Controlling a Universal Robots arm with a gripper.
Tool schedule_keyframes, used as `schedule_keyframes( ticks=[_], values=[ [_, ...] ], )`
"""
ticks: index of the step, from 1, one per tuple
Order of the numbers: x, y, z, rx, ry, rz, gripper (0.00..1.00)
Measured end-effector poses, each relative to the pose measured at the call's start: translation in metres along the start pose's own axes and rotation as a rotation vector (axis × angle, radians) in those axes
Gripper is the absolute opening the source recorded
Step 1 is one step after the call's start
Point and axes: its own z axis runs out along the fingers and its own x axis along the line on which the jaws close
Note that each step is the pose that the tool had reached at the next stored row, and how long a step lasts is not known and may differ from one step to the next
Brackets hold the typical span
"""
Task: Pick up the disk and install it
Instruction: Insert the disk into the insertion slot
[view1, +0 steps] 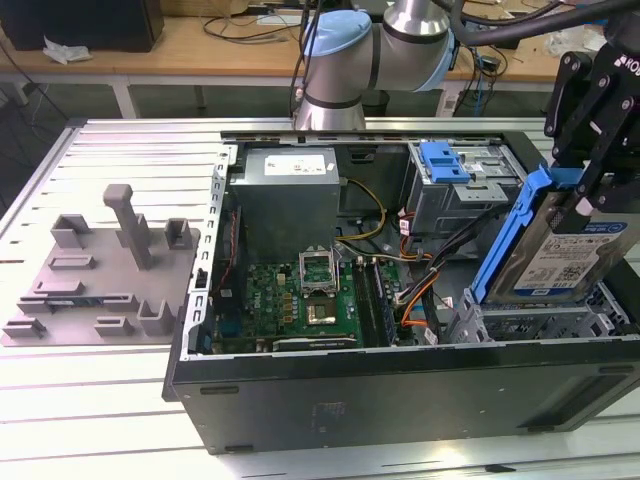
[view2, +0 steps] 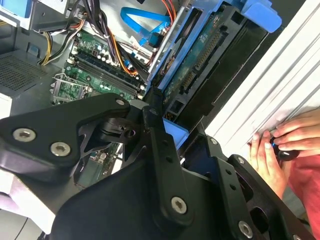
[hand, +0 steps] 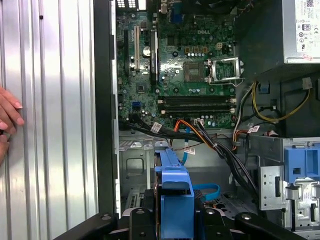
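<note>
**Inspector:** Closest to the lens in both wrist views, your black metal-link gripper is clamping its jaws onto the blue edge of the disk. The disk is a flat rectangular silver hard drive in a blue plastic carrier frame.

**Operator:** Where is the disk sitting?

**Inspector:** In the exterior view it is hanging tilted from the gripper, with the disk showing its label. You are holding it at the exterior view's right end of the open black computer case. Its lower end is reaching down by the bare metal drive bay. I cannot tell whether they are touching.

**Operator:** And around it?

**Inspector:** The green motherboard is lying flat inside the case. The blue plastic bracket is sitting atop the upper metal drive cage. The grey plastic fixture plate with posts is lying on the ribbed aluminium table, at the exterior view's left of the case. A person's hand is resting on that table just beside the case wall.
</note>
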Motion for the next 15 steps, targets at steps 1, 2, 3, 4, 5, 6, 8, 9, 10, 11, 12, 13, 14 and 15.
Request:
schedule_keyframes(
  ticks=[1,2,3,4,5,6,8,9,10,11,12,13,14,15],
  values=[
    [0.0000,0.0000,0.0008,-0.0002,-0.0001,0.000,0.37],
    [0.0000,0.0000,0.0014,-0.0002,0.0000,0.000,0.37],
    [0.0001,0.0000,0.0025,-0.0002,-0.0001,0.000,0.37],
    [0.0001,0.0000,0.0033,-0.0001,-0.0003,0.000,0.37],
    [0.0002,-0.0001,0.0040,-0.0001,-0.0001,0.000,0.37],
    [0.0002,-0.0001,0.0047,-0.0001,-0.0002,0.000,0.37],
    [0.0002,-0.0001,0.0064,-0.0001,-0.0002,0.000,0.37],
    [0.0003,-0.0001,0.0072,-0.0002,-0.0001,0.000,0.37],
    [0.0003,-0.0001,0.0078,-0.0003,0.0000,0.000,0.37],
    [0.0003,-0.0002,0.0084,-0.0003,0.0001,0.000,0.37],
    [0.0004,-0.0002,0.0090,-0.0003,0.0001,0.000,0.37],
    [0.0004,-0.0003,0.0100,-0.0003,-0.0002,0.000,0.37],
    [0.0004,-0.0006,0.0109,0.0000,-0.0010,0.000,0.37],
    [0.0005,-0.0007,0.0118,-0.0001,-0.0008,0.000,0.37]
  ],
)
